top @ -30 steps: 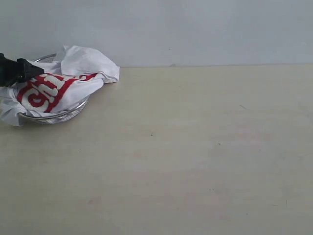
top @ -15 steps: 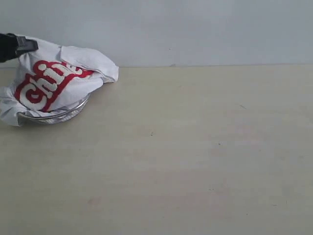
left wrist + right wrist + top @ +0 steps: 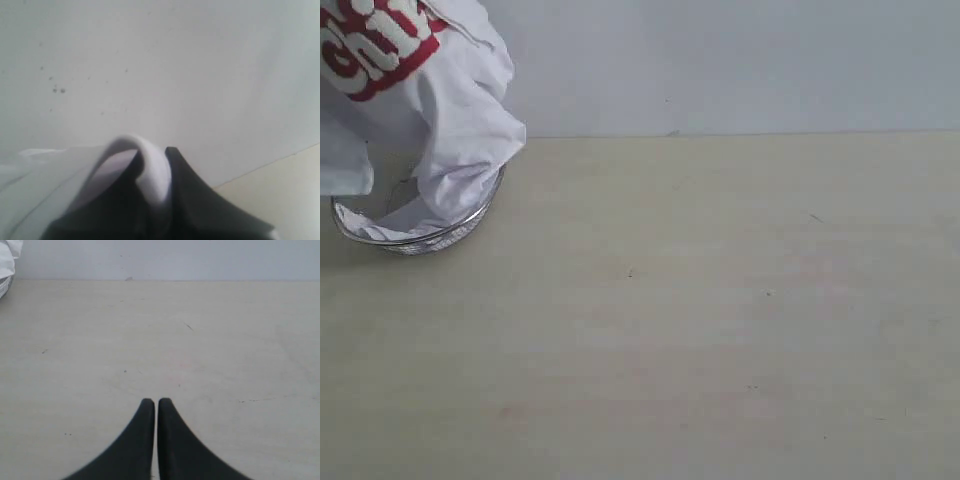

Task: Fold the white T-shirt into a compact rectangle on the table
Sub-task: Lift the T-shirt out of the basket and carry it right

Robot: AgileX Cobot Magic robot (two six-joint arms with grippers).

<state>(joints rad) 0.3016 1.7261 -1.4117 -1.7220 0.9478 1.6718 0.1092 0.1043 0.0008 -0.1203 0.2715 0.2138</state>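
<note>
Pinching tight, the left gripper is clamped on a loop of the shirt, white cloth bulging up between its jaws. Below it the shirt hangs in a bunch, red lettering high, its lower end trailing in the bowl. Well off to the side, the right gripper sits pressed shut on nothing, low over the table. Progress? Barely begun, I'd say. No fold made, and the shirt isn't clear of the bowl. Spreading flat and every fold remain.
</note>
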